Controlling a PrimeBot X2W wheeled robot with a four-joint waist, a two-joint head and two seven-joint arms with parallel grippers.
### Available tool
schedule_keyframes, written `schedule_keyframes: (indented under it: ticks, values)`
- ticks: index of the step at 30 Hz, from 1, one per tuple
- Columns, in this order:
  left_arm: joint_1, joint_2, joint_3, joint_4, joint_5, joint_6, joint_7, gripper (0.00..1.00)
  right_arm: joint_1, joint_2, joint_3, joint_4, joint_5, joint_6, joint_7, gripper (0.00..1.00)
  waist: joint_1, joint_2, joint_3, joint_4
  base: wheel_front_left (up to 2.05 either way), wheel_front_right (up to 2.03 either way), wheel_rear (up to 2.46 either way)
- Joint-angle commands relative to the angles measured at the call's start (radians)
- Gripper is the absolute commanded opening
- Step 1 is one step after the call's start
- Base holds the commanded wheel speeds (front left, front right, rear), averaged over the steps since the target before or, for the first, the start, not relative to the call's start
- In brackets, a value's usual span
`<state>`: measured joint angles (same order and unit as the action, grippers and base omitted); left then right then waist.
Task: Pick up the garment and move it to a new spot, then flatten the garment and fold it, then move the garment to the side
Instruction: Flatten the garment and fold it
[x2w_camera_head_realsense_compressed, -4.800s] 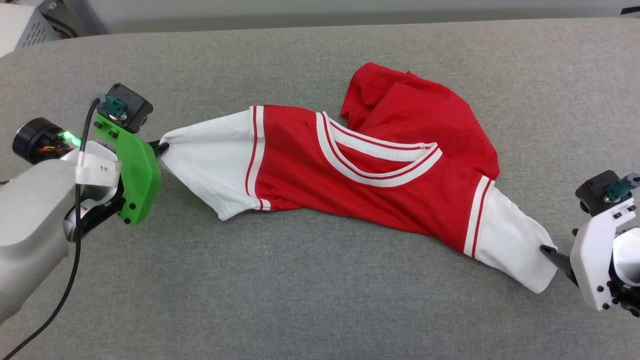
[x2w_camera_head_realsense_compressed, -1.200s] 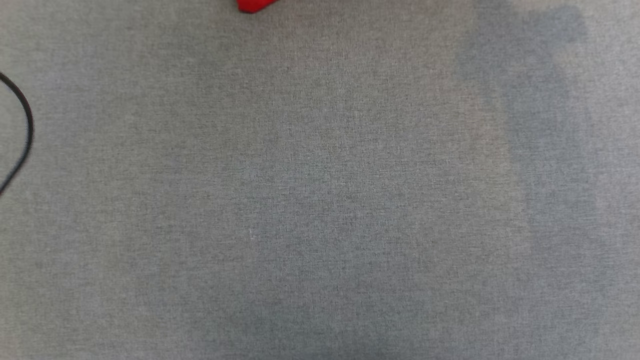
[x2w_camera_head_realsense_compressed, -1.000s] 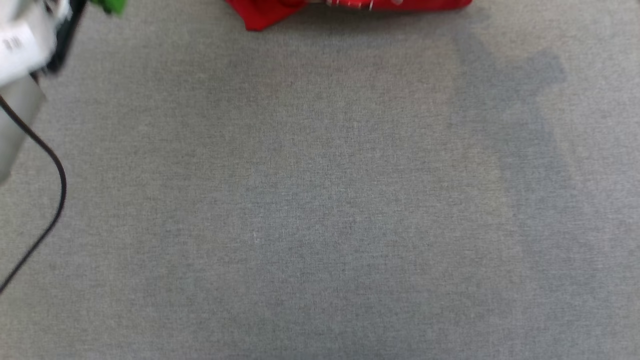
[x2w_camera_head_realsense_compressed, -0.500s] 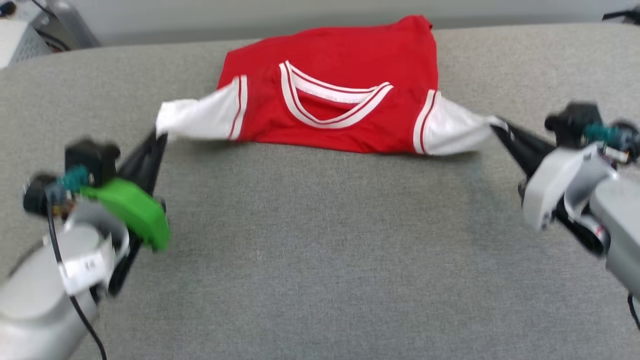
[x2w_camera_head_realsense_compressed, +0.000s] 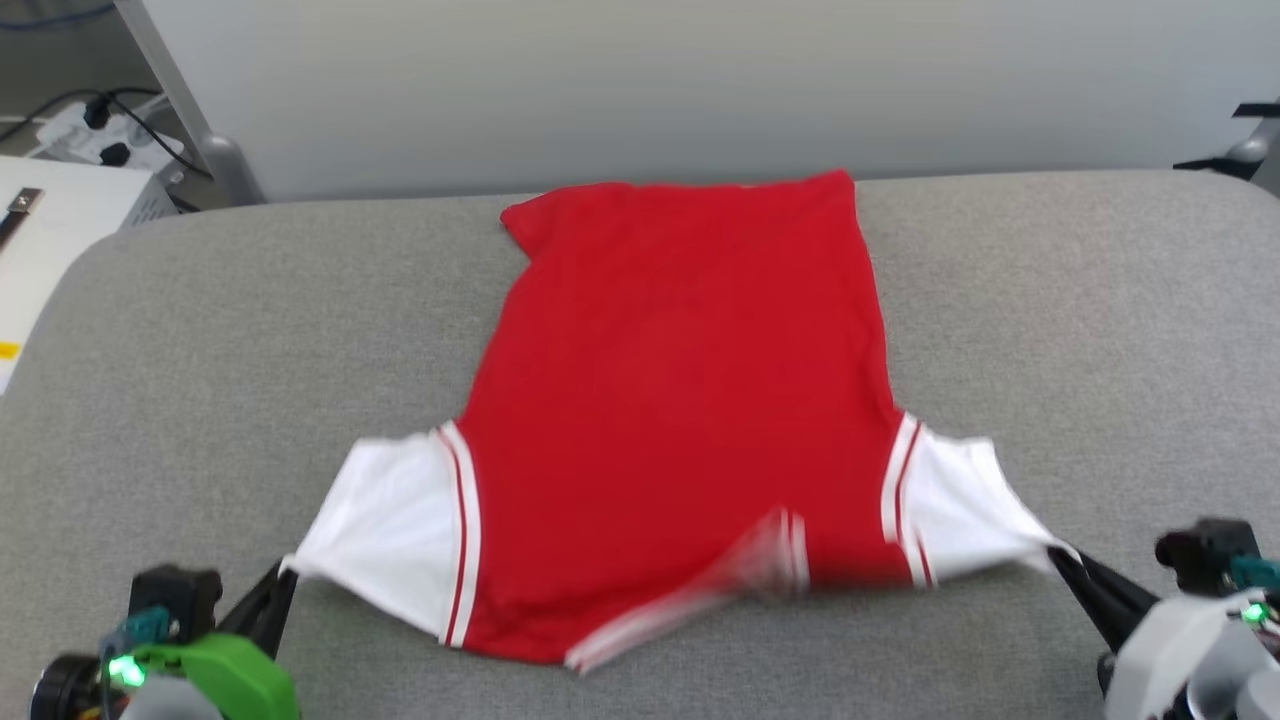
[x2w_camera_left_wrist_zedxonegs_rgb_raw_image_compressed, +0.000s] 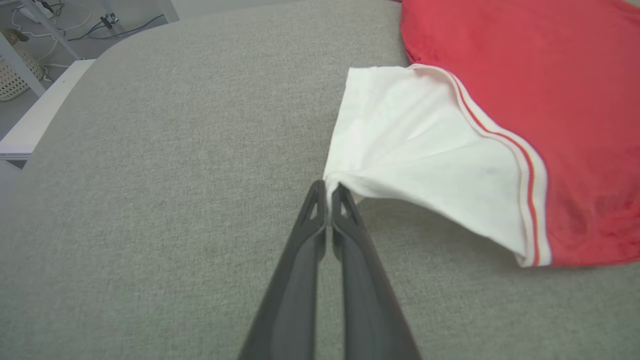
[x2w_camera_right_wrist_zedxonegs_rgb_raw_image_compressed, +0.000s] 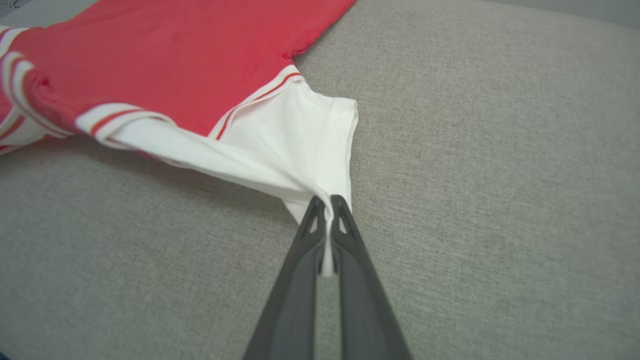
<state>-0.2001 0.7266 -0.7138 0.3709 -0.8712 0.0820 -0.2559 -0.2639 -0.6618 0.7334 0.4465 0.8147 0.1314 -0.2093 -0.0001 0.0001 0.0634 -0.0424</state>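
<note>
The garment (x2w_camera_head_realsense_compressed: 680, 390), a red jersey with white short sleeves, lies spread on the grey table with its hem at the far edge and its collar end nearest me, blurred. At the lower left my left gripper (x2w_camera_head_realsense_compressed: 285, 578) is shut on the corner of the white left sleeve (x2w_camera_left_wrist_zedxonegs_rgb_raw_image_compressed: 410, 150). My right gripper (x2w_camera_head_realsense_compressed: 1058, 552) is shut on the corner of the white right sleeve (x2w_camera_right_wrist_zedxonegs_rgb_raw_image_compressed: 300, 145) at the lower right. Both sleeves are pulled taut outward and lifted a little off the cloth. In the wrist views each gripper, left (x2w_camera_left_wrist_zedxonegs_rgb_raw_image_compressed: 327, 186) and right (x2w_camera_right_wrist_zedxonegs_rgb_raw_image_compressed: 327, 200), pinches white fabric between its tips.
The grey padded table (x2w_camera_head_realsense_compressed: 250, 320) reaches to a pale wall at the back. Past its rounded far-left corner stand a white cabinet (x2w_camera_head_realsense_compressed: 50, 215), a metal leg (x2w_camera_head_realsense_compressed: 190, 110) and cables on the floor. A dark stand (x2w_camera_head_realsense_compressed: 1235, 150) shows at the far right.
The head camera swung from looking down at mostly bare table to looking forward. The garment, held by both sleeves, went from bunched at the far edge to laid out flat toward me, grippers drawn near.
</note>
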Motion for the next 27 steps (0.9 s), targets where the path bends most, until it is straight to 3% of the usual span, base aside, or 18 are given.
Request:
schedule_keyframes:
  ticks: [1, 14, 20, 21, 22, 27]
  values:
    - [0.039, 0.005, 0.01, 0.009, 0.006, -0.002, -0.006, 0.0, 0.047, -0.001, -0.031, -0.011, -0.011, -0.001, 0.005, 0.0, 0.0001, -0.0001, -0.034, 0.005, 0.0, 0.0, 0.0]
    - [0.229, -0.021, 0.065, 0.054, 0.018, -0.019, -0.006, 0.0, 0.485, 0.088, -0.375, -0.193, -0.112, -0.001, 0.156, 0.0, 0.0001, -0.0001, -0.062, 0.013, 0.0, 0.0, 0.0]
    - [0.237, -0.04, 0.084, 0.054, 0.043, -0.025, -0.006, 0.0, 0.566, 0.156, -0.497, -0.287, -0.173, -0.001, 0.241, 0.0, 0.0001, -0.0001, -0.058, 0.02, 0.0, 0.0, 0.0]
    - [0.236, -0.044, 0.088, 0.051, 0.048, -0.027, -0.006, 0.0, 0.568, 0.166, -0.511, -0.3, -0.185, -0.001, 0.253, 0.59, 0.0001, -0.0001, -0.057, 0.021, 0.0, 0.0, 0.0]
    - [0.234, -0.049, 0.096, 0.046, 0.056, -0.028, -0.006, 0.0, 0.567, 0.176, -0.526, -0.317, -0.203, -0.001, 0.267, 1.0, 0.0001, -0.0001, -0.055, 0.021, 0.0, 0.0, 0.0]
    - [0.211, -0.079, 0.127, 0.019, 0.094, -0.041, -0.006, 0.0, 0.544, 0.214, -0.595, -0.408, -0.246, -0.001, 0.309, 1.0, 0.0001, -0.0001, -0.036, 0.033, 0.0, 0.0, 0.0]
